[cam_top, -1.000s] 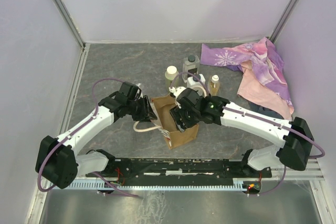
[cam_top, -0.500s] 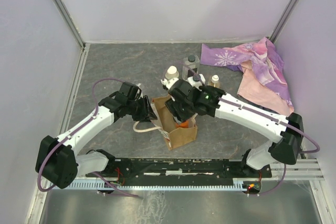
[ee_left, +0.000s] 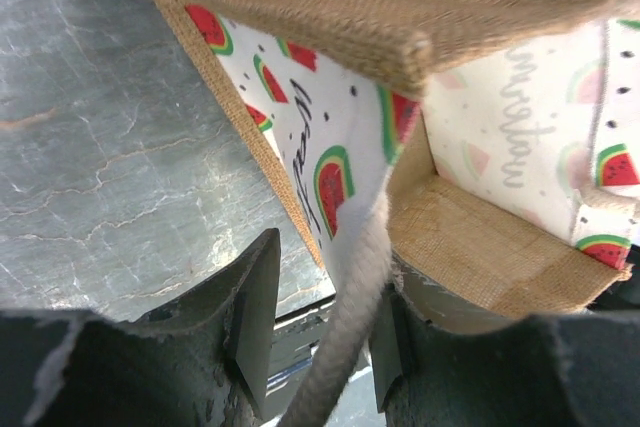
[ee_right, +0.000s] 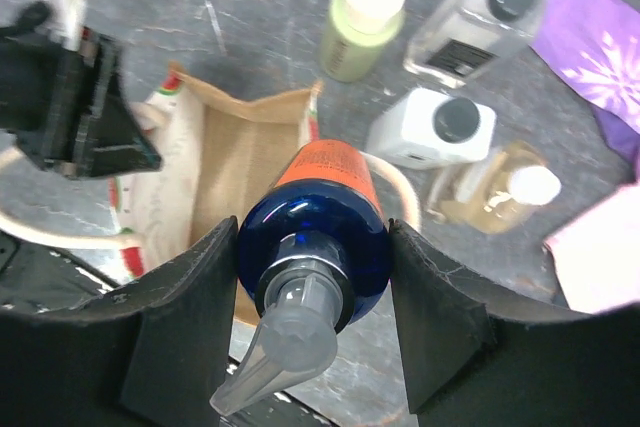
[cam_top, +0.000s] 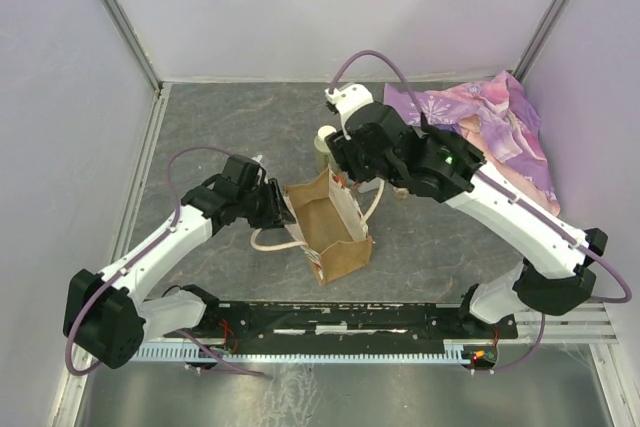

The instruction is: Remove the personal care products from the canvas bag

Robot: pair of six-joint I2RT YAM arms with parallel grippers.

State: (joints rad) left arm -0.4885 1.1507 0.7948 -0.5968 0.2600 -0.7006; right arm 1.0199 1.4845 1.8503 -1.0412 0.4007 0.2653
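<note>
Right gripper clamped on orange blue-topped bottle, open canvas bag beneath it, white boxy bottle ahead-right, left gripper pinched on the bag's cream handle.

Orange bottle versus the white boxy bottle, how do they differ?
The orange bottle is gripped by the right hand; the white boxy bottle rests untouched on the table. The orange bottle is round with a blue top and grey pump; the white one is squarish with a dark cap. Both are outside the canvas bag.
</note>
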